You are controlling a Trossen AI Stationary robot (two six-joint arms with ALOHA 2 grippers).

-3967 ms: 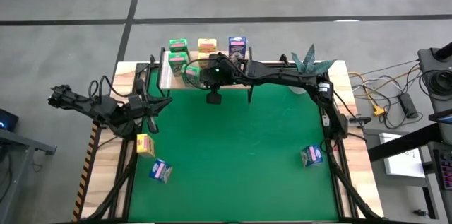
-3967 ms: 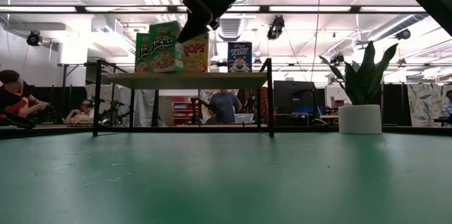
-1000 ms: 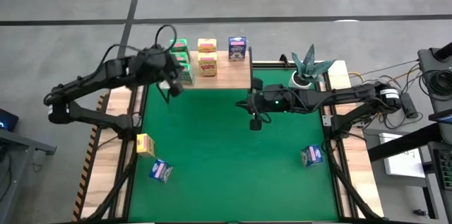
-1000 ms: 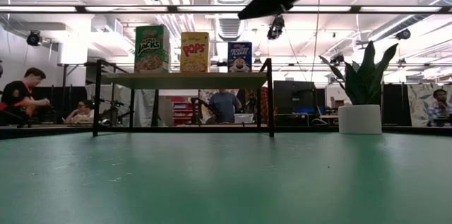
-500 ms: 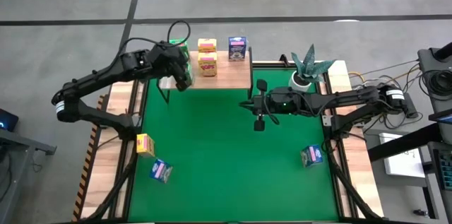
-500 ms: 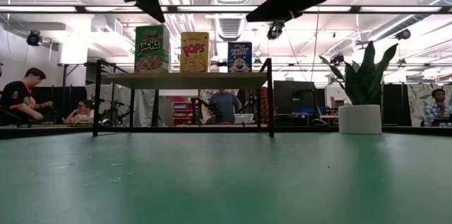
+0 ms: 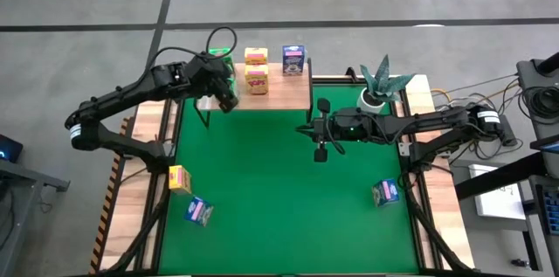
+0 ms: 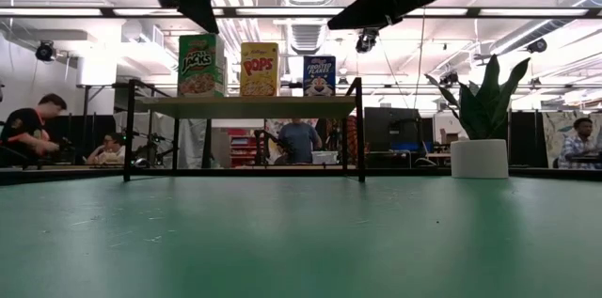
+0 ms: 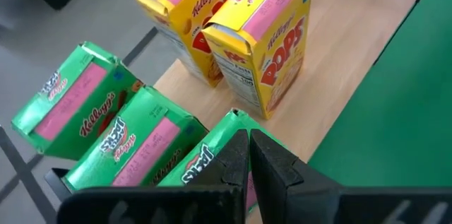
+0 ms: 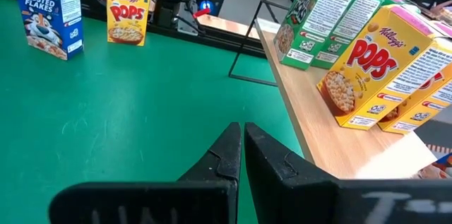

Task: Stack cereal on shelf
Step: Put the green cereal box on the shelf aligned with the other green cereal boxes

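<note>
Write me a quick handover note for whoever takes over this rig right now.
Left end effector: shut, empty, hovering over the green boxes at the shelf's left end.
Right end effector: shut, empty, above the mat in front of the shelf.
Done: three green, two yellow boxes and one blue box on the shelf.
Left: a yellow box and a blue box on the mat's near left, another blue box near right.

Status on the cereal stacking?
Left gripper shut over three green boxes on plank shelf. Right gripper shut, empty, above mat. Three boxes on mat.
</note>
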